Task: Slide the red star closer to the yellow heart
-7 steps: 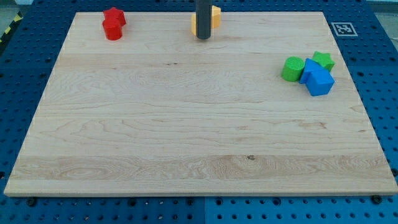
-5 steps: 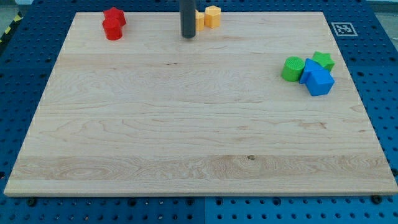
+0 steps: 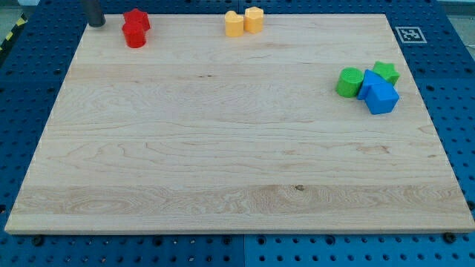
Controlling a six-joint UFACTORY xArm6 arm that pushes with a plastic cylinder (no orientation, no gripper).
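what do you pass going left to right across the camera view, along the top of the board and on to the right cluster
my tip → red cylinder with the red star right behind it → yellow heart → second yellow block → green cylinder → blue blocks, green star behind them

My tip [image 3: 96, 24] ends a plain, dark grey, smooth round rod, without visible markings.

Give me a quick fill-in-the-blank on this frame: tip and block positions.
1. My tip sits to the view's ____ of the red star.
2. The yellow blocks lie along the view's ____ edge of the board.
3. The green star touches a ____ block.

Missing words: left; top; blue
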